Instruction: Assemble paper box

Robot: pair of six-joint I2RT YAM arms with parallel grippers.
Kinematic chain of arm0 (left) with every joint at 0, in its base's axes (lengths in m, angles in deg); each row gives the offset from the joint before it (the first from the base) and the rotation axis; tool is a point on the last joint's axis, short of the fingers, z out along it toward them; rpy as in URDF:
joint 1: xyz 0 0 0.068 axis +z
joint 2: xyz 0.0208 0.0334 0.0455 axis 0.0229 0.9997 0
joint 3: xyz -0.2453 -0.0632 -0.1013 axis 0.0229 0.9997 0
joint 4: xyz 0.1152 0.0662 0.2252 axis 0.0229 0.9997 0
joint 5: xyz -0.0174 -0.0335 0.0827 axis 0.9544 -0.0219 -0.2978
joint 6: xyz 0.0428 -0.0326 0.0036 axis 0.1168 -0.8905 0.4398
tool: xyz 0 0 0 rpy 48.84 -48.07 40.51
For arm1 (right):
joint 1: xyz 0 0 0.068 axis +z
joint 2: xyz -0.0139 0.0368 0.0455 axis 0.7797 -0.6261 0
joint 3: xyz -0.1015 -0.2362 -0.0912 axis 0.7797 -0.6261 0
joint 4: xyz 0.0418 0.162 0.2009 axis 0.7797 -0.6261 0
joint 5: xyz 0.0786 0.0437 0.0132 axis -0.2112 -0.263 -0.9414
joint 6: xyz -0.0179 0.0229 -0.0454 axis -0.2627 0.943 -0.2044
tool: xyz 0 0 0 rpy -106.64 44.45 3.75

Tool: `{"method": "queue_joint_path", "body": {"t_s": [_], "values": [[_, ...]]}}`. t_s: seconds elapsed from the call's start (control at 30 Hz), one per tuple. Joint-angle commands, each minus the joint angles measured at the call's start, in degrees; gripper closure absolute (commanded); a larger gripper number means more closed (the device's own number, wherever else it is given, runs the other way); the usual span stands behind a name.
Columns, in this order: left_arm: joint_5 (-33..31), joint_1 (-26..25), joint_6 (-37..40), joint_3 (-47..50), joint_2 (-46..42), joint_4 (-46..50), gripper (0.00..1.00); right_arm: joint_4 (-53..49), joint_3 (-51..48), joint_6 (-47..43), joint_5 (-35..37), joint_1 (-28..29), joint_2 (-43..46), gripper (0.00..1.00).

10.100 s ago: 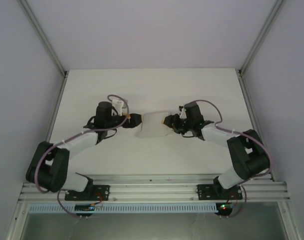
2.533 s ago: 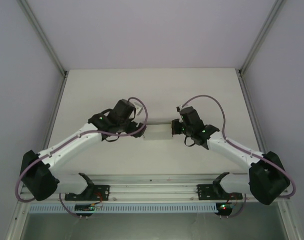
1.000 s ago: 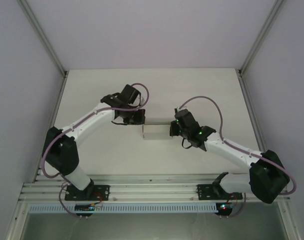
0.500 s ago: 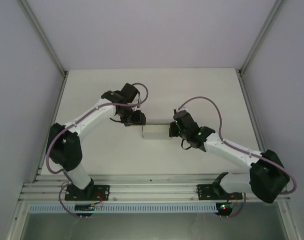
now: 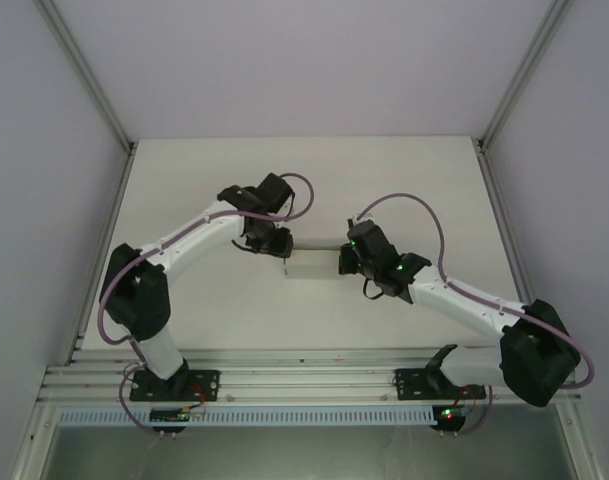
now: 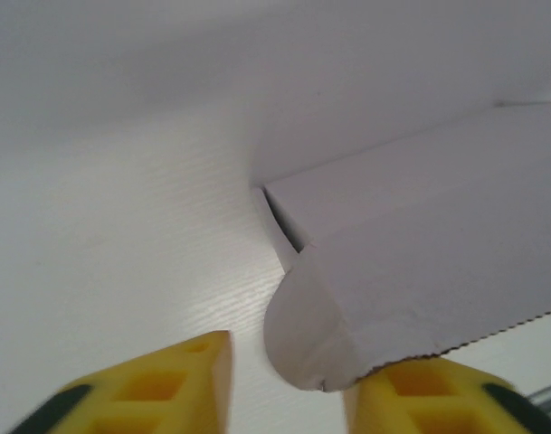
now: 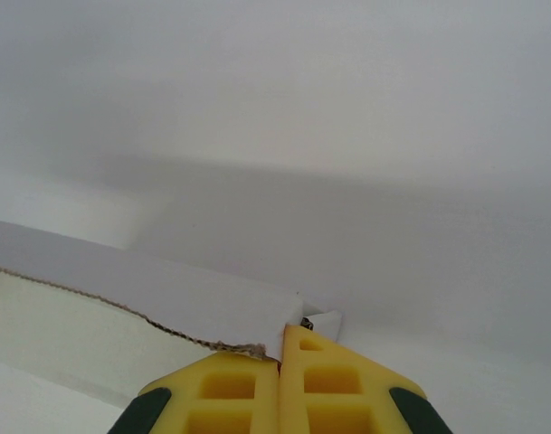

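Paper box (image 5: pixel 312 266) is seen folded into a long, low white shape. It is set on the white table (image 5: pixel 384 180), near the middle, between the two grippers. The left arm (image 5: pixel 189 240) is stretched forward and bent down to the box's left end. The right arm (image 5: pixel 454 298) is brought in low from the right. The right gripper (image 7: pixel 280 360) is closed, its yellow fingers pressed together on the top edge of the paper box's right end, where a rough cut edge is met by the seam between them. The left gripper (image 6: pixel 289 389) is closing at the left end, with nothing clamped. A rounded flap (image 6: pixel 311 334) is curled out from that end and laid against one yellow finger (image 6: pixel 429 398); the other is kept clear of it.
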Motion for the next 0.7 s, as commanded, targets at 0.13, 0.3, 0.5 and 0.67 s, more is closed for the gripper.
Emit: {"method": "queue_joint_path", "body": {"t_s": [0.13,0.3,0.5,0.67], "values": [[3.2,-0.72,3.26,-1.69,0.15,-0.94,0.98,-9.94,-2.45,0.05,-3.18,0.45,-1.69,1.0],[3.21,-1.62,2.68,-3.25,-0.39,1.2,1.0,-10.79,-1.55,-1.02,-0.98,0.68,-2.62,1.0],[10.32,-1.29,-0.6,-5.4,2.05,5.41,1.0,-12.9,-0.9,-0.61,1.98,1.66,-3.29,1.0],[14.62,0.98,-1.55,-7.85,4.96,9.29,1.0,-13.86,-0.37,-0.62,3.52,2.62,-4.0,1.0]]}}
